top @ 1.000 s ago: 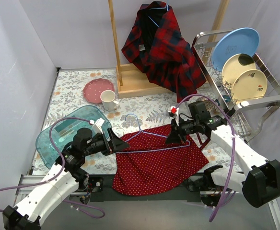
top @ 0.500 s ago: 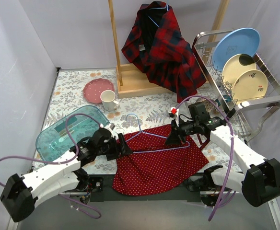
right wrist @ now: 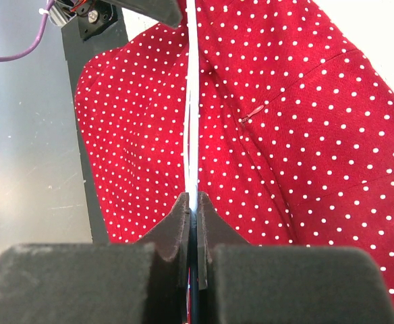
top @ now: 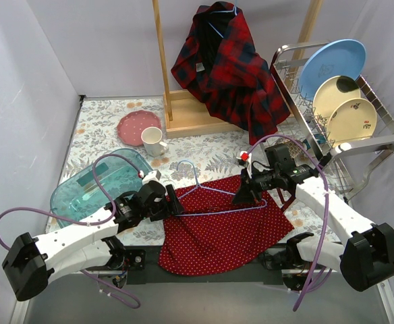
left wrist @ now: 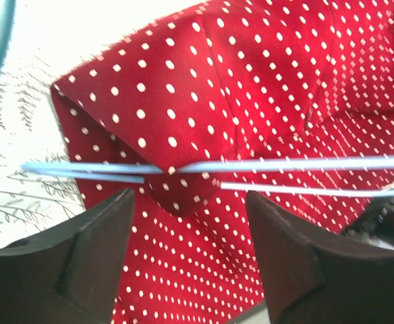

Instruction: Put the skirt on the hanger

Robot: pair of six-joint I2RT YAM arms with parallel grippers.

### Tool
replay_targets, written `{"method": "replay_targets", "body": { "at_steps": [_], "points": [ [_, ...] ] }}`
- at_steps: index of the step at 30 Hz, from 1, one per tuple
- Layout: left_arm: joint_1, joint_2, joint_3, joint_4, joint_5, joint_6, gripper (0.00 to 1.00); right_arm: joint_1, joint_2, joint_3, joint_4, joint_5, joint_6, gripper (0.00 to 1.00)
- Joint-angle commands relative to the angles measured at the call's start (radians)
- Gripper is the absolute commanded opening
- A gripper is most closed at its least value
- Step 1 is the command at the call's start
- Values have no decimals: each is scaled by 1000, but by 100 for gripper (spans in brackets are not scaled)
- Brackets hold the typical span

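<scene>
While over skirt (top: 217,237), hanger (top: 217,210) crosswise, hook (top: 185,164) rearward.

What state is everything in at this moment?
skirt: lying spread on the table, unhung
hanger: held up over the skirt, one end pinched
left end effector: open, by the hanger
right end effector: shut on the hanger
mug: upright
plates: standing in the rack
</scene>
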Motion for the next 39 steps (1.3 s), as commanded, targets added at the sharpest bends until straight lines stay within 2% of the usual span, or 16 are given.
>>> {"method": "replay_targets", "body": {
  "at_steps": [1,4,6,9,12,14,15,17,19,24,29,39],
  "points": [
    [-16,35,11,50,-102,-4,63,-5,1,2,19,-23,0,1],
    [-27,44,2,77,-122,2,59,-5,4,2,20,-20,2,1],
    [-29,53,-1,87,-125,4,53,-5,4,2,19,-20,2,1],
    [-32,50,-18,102,-124,1,33,-5,4,0,20,-17,0,1],
    [-32,30,-32,108,-124,-1,22,-5,2,0,19,-14,-1,1],
    [-32,9,-35,108,-116,-1,19,-5,1,0,20,-11,-1,1],
    [-32,0,-34,107,-112,1,13,-5,1,0,20,-7,-1,1],
    [-32,-46,-29,102,-96,-2,9,-5,1,-1,20,7,-3,1],
    [-32,-88,-20,94,-90,-9,0,-5,-4,-6,20,20,-7,1],
    [-30,-253,35,-6,-101,-48,0,-5,-28,-12,33,52,-9,1],
    [-30,-332,141,-148,-112,-78,0,-7,-44,-12,37,87,-12,1],
    [-30,-487,255,-367,-205,-157,0,-41,-87,-17,37,142,-43,1]
  ]
}}
